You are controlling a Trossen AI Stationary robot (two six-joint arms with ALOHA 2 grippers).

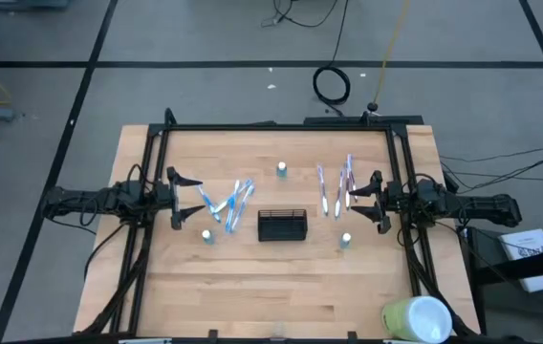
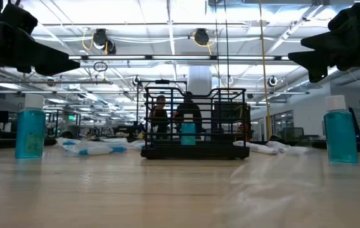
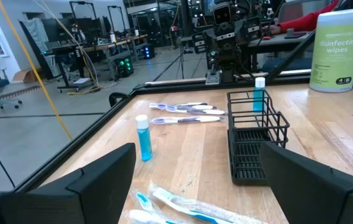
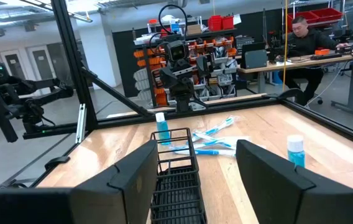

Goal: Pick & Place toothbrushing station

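The toothbrushing station, a small black wire-mesh holder [image 1: 282, 225], stands on its base at the table's middle; it also shows in the low view [image 2: 195, 123], the left wrist view [image 3: 254, 144] and the right wrist view [image 4: 175, 180]. My left gripper [image 1: 187, 199] hangs open above the table's left side, left of the holder. My right gripper [image 1: 368, 202] hangs open above the right side, right of the holder. Wrapped toothbrushes lie in a left group [image 1: 230, 203] and a right group [image 1: 336, 186]. Three small blue bottles [image 1: 207, 236] [image 1: 281, 170] [image 1: 345, 241] stand upright around the holder.
A large black metal frame [image 1: 281, 127] runs around the table. A tub of disinfecting wipes [image 1: 417, 320] stands at the near right corner. People sit at desks in the room behind [image 4: 307, 37]. Bare wood lies in front of the holder [image 1: 281, 287].
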